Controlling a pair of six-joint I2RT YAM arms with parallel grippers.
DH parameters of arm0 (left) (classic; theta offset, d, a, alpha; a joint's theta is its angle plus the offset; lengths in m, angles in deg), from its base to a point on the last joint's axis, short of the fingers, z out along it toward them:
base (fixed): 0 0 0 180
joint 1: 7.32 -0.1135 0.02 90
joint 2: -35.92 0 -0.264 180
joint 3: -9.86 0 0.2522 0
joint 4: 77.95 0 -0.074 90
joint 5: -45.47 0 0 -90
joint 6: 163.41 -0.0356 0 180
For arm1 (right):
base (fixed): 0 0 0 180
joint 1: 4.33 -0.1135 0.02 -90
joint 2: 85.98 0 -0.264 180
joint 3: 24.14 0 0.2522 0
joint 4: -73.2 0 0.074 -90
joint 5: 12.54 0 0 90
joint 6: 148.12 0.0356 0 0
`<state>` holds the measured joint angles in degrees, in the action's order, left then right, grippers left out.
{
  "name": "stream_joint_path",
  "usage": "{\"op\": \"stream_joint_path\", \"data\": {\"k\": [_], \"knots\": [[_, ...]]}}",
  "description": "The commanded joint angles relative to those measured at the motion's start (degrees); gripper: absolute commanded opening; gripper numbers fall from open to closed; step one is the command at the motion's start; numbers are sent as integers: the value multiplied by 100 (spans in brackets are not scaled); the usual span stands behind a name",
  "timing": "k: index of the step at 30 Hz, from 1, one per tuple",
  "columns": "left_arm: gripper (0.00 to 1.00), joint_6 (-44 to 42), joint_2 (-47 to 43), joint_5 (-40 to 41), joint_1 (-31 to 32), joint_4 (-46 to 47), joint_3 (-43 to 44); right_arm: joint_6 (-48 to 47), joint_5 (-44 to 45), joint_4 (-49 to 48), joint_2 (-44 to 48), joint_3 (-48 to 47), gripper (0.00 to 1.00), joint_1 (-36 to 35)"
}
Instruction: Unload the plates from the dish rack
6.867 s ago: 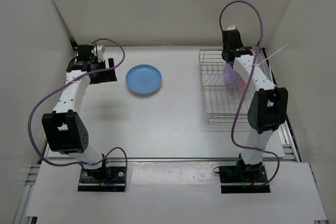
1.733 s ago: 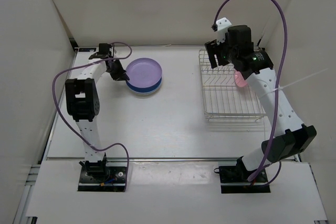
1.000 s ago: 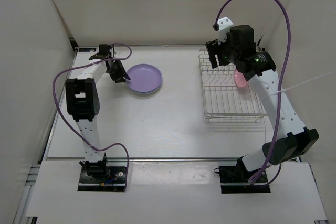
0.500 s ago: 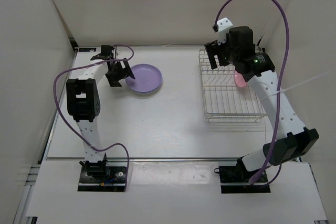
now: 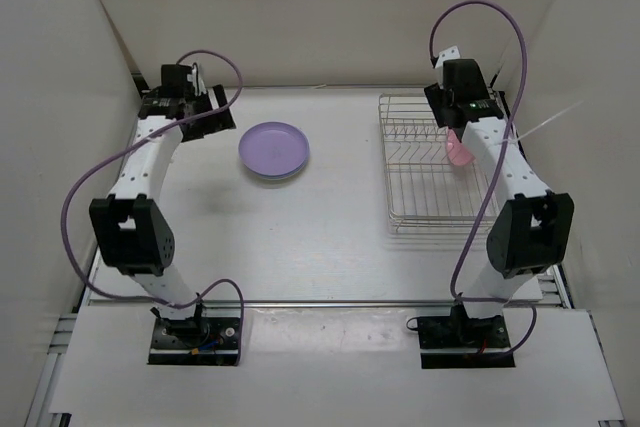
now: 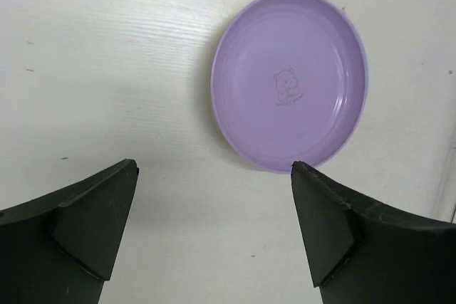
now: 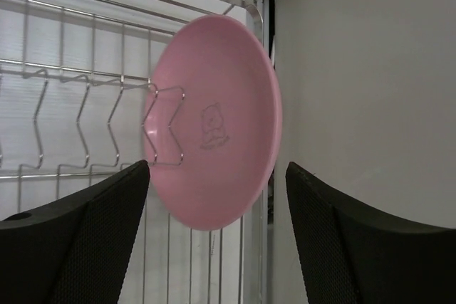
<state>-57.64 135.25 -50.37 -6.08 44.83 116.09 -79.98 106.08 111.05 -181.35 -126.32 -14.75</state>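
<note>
White table [image 5: 330, 237], white walls. Purple plate [image 6: 288, 80] lies flat on the blue plate on the table, out of the rack [image 5: 440, 192]. Pink plate [image 7: 214, 122] is on edge in the rack near its right side, so at least 1 left. Blue plate is under the purple plate. Left gripper [image 6: 214, 176] is wide open & empty, apart from the purple plate. Right gripper [image 7: 217, 176] is open, its fingers either side of the pink plate, no grip yet.

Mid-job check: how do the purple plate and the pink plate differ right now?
Colour: the purple plate is light purple, the pink plate pink. Pose: the purple plate lies flat, face up; the pink plate stands on edge against a wire divider. Place: the purple plate is on the blue plate on the table, the pink plate in the dish rack. Both are round, shallow, with a small bear print at the centre.
</note>
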Motion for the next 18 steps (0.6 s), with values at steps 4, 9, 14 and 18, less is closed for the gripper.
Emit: {"op": "stream_joint_path", "data": {"k": [4, 9, 14, 18], "knots": [[100, -803, -1099, 777, -123, -92, -352, -318, 1101, -871, -561, -553, 75, 189], [100, -1032, -1565, 884, -237, 40, -869, -371, 1409, -1074, -799, -676, 72, 294], [100, -1032, -1618, 770, -360, 40, -941, -424, 1409, -1074, -913, -676, 57, 347], [100, -980, -1618, 708, -361, 40, -941, -362, 1409, -1074, -1036, -562, 52, 400]]}}
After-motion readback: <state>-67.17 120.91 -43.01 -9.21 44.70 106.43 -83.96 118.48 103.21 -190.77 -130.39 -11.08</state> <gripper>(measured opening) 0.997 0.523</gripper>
